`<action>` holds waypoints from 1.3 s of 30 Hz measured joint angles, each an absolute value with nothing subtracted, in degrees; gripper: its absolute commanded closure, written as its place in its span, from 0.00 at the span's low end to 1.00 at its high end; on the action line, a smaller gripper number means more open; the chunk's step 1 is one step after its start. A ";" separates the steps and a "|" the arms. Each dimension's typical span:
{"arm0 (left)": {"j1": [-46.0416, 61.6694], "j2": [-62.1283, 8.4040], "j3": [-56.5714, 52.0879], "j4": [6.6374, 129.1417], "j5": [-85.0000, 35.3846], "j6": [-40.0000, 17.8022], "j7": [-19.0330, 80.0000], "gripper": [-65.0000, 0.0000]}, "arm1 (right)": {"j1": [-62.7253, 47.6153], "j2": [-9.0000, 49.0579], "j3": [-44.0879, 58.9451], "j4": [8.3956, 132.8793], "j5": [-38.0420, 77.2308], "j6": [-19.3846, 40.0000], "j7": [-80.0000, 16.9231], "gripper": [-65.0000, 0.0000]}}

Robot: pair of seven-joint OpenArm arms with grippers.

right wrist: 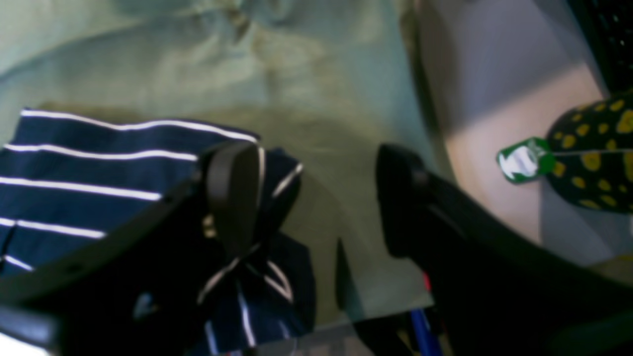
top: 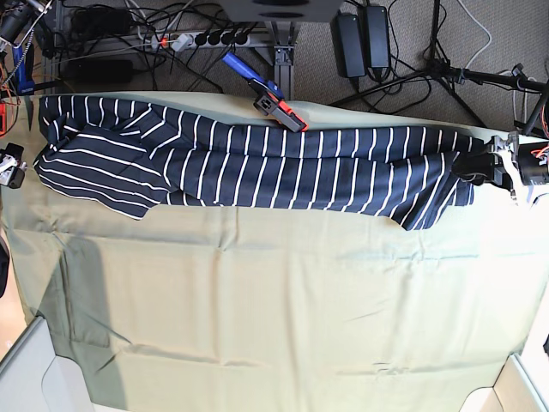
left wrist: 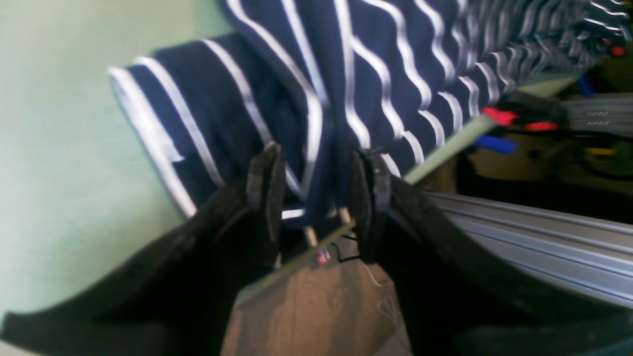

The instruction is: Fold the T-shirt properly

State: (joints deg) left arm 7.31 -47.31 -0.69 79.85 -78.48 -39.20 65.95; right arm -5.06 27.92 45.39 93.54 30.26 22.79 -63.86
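The navy T-shirt (top: 257,167) with thin white stripes lies as a long band across the far part of the table. My left gripper (top: 477,166) is at the band's right end. In the left wrist view, its fingers (left wrist: 267,185) stand apart on either side of a fold of the shirt (left wrist: 316,163) without visibly pinching it; the midpoint is (left wrist: 319,190). My right gripper (right wrist: 316,198) is wide open at the band's left end. One of its fingers (right wrist: 232,193) is over the bunched shirt corner (right wrist: 267,277); the other is over bare cloth. It barely shows in the base view (top: 10,165).
An olive-green cloth sheet (top: 274,309) covers the table. An orange and blue clamp (top: 273,99) sits at the far edge next to the shirt. Cables and power strips (top: 171,39) lie behind the table. A dark yellow-spotted object (right wrist: 593,153) lies past the table's side.
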 measured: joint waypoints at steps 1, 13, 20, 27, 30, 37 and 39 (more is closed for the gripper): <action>7.29 -47.31 -0.69 79.85 -77.38 -39.20 65.45 0.60 | -5.06 27.90 45.36 93.54 31.03 22.76 -63.88 0.65; 7.31 -47.31 -9.85 79.85 -71.20 -39.20 60.62 0.42 | -5.06 26.96 45.36 93.54 48.27 24.34 -64.36 1.00; 7.94 -45.91 -9.93 79.85 -71.57 -39.18 60.31 0.39 | -5.06 23.27 38.59 93.47 47.86 24.56 -64.64 1.00; 9.67 -42.04 -9.93 79.85 -68.29 -39.18 57.10 0.37 | -5.08 22.06 28.47 91.92 38.74 24.56 -62.54 1.00; 10.85 -41.43 -9.93 79.85 -67.53 -39.22 57.17 0.37 | -5.08 22.09 26.61 91.74 38.68 24.56 -62.39 1.00; 11.44 -39.35 -9.93 77.54 -67.53 -39.20 56.10 0.37 | -5.08 22.22 26.11 91.74 38.74 24.56 -62.39 1.00; 11.42 -38.35 -9.96 77.49 -67.55 -39.18 55.86 0.37 | -5.08 22.20 26.11 91.74 38.74 24.56 -62.39 1.00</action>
